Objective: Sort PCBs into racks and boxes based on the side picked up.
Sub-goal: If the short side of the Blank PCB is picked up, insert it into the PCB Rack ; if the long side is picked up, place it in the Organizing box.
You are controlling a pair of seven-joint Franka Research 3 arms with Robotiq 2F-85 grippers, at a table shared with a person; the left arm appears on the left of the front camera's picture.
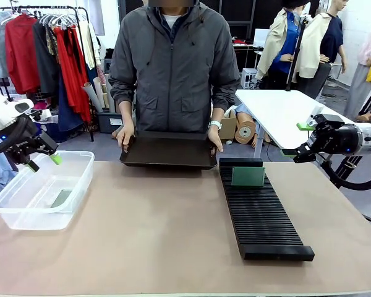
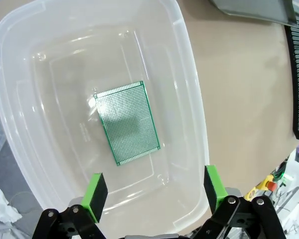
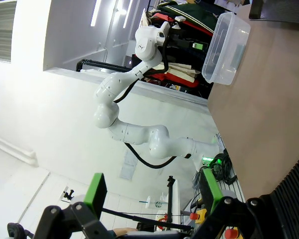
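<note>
Left wrist view: one PCB (image 2: 127,122), lighter dotted-grid face up, lies flat on the floor of the clear box (image 2: 192,74), near its middle and clear of all four walls. A second PCB (image 1: 248,176) stands upright in a slot at the far end of the black rack (image 1: 263,219), which runs from the table's far edge toward the near edge on the robot's right half. The box (image 1: 12,204) sits at the table's left edge. Left gripper (image 2: 153,189): hangs above the box, jaws spread wide, green pads (image 2: 94,191) empty. Right gripper (image 1: 304,143): held in the air beyond the table's right edge, level with the rack's far end; jaws apart, nothing between them in its own wrist view (image 3: 154,196). A person stands at the far edge with both hands (image 1: 125,137) on a dark flat tray (image 1: 169,152); no further boards can be made out on it from here. Risks, as judged: the tray is in the person's grip, so a reach toward it could meet a hand or a shifting tray. The standing board is thin and supported only by its slot, and a gripper passing low over the rack's far end could tip it. Misjudging which face is up would send a board to the wrong container.
</note>
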